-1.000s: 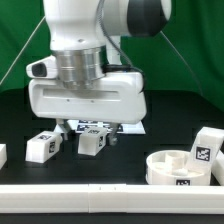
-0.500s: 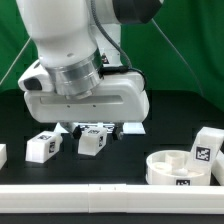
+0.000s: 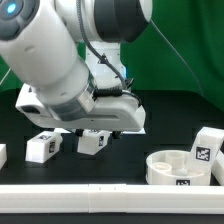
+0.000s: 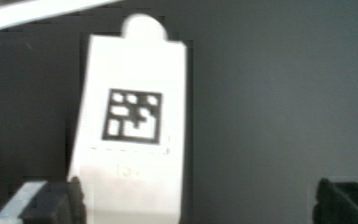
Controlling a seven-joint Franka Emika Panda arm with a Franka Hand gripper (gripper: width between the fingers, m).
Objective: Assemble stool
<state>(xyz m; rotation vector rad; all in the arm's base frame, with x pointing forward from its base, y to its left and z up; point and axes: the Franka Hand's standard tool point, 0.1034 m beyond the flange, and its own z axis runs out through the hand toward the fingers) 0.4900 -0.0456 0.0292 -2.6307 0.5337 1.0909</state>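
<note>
Arm (image 3: 60,60): white and bulky, filling the far part of the exterior view's left and middle, leaning low over the bench.
Bench (image 3: 160,115): black top with green curtain behind; bare stretch between middle leg and seat.
Rail (image 3: 100,196): long white strip along the near edge, running left to right.
Seat (image 3: 180,166): round shallow white disc at the exterior view's near right, open side up, close to the rail, square tag on its near wall.
Right leg (image 3: 207,146): chunky white block just beyond the seat, tag facing the camera.
Left leg (image 3: 42,147): tagged block below the arm, apart from its neighbour.
Middle leg (image 3: 93,142): tagged block just right of it.
Leg under tool (image 4: 131,110): flat on the bench, black-and-white tag (image 4: 135,115) face up, long axis running away from the tool, rounded peg at the far end. It is the exterior view's middle leg. Faint marks beside the tag too blurred to read.
Tool (image 4: 197,200): fingers (image 4: 48,200) wide apart, clamped on nothing; leg's close end between them, hard by one finger.
</note>
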